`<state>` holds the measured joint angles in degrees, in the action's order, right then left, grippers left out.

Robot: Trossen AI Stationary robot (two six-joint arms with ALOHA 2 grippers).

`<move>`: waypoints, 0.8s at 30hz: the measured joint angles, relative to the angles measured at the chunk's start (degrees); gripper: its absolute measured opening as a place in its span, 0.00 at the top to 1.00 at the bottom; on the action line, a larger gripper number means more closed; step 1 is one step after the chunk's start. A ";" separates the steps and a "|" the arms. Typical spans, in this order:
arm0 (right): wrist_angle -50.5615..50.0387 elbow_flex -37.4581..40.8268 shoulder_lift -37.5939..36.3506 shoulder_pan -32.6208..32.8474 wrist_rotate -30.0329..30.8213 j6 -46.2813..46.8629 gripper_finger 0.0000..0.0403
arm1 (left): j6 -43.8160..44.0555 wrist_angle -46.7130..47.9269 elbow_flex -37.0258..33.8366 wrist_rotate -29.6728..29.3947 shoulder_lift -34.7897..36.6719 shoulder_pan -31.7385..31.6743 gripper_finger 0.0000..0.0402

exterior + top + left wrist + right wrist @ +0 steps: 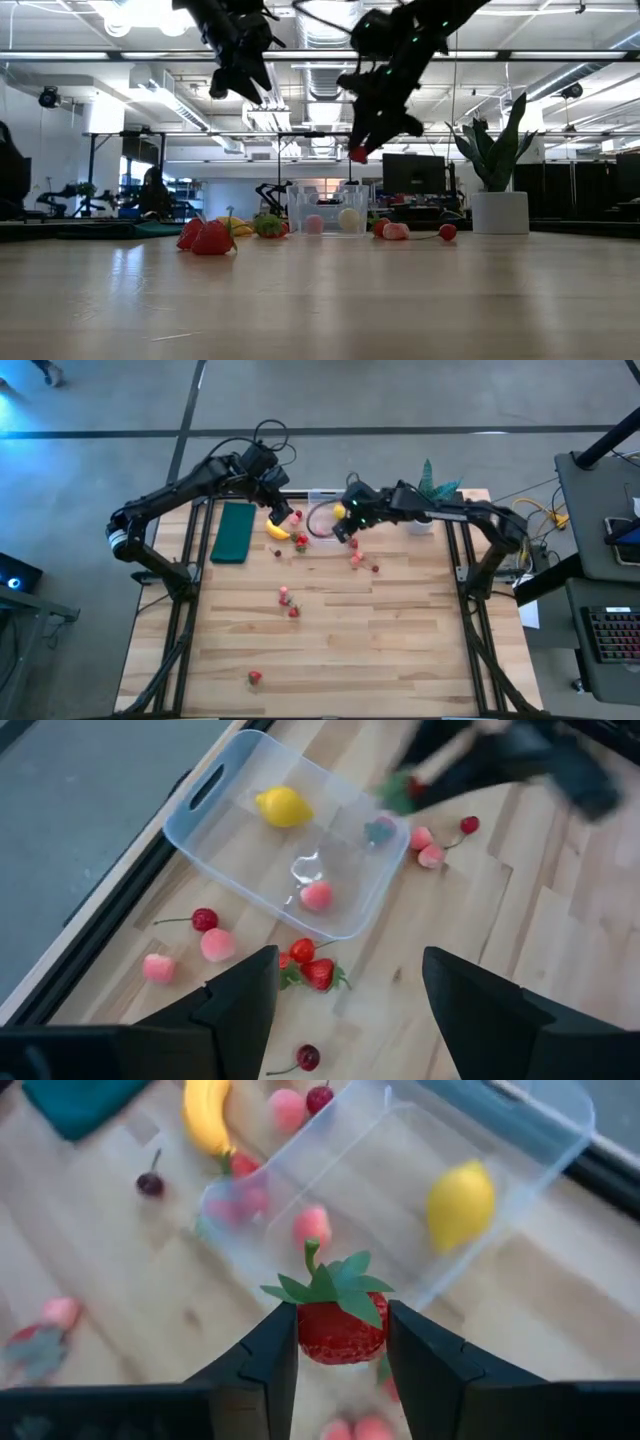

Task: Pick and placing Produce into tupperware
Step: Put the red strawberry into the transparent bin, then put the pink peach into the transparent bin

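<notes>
The clear tupperware stands near the table's far edge and holds the yellow lemon and a pink fruit. My right gripper hovers at the box's right side, shut on a red strawberry with green leaves; the low view shows that strawberry well above the table. My left gripper hangs open and empty above the box's left side, over loose red and pink fruits. The banana lies on the table left of the box. My right gripper pinches the strawberry's red body between its two fingers, one on each side, with the leafy top sticking out past the fingertips. The fingers come from above, slanting down. The strawberry is lifted clear of the table, beside the box.
A dark green pad lies left of the banana, and a potted plant stands at the far right. Loose fruits lie right of the box, at mid-table and near the front edge. Bare wood fills the near half.
</notes>
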<state>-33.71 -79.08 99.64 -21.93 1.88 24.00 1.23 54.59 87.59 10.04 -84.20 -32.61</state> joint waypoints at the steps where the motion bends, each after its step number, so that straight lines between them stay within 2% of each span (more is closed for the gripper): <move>1: -0.33 -1.21 1.66 -0.55 -0.39 -1.02 0.68 | 0.02 0.04 0.00 -0.02 0.00 0.40 0.42; 4: -2.36 -4.96 6.23 -0.85 -0.71 -3.03 0.64 | 0.44 1.20 -0.02 -2.18 0.00 1.51 0.42; 8: -4.86 -8.85 10.25 -0.40 -0.35 -5.07 0.56 | 1.42 3.96 -0.23 -10.80 0.35 2.52 0.42; 12: -5.88 -9.95 11.51 0.15 2.77 -5.38 0.46 | 1.46 4.41 -1.49 -12.11 1.97 2.59 0.42; 18: -6.44 -9.47 7.51 0.17 6.75 -6.61 0.35 | 1.44 3.54 -5.54 -11.89 3.54 2.42 0.42; 24: -6.88 -8.83 0.14 0.17 11.94 -6.51 0.31 | -2.72 -2.58 -10.81 -10.63 2.93 2.11 0.42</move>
<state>-40.58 -87.92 99.78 -21.76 13.82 17.50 -1.49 52.00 76.78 -0.59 -81.28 -30.51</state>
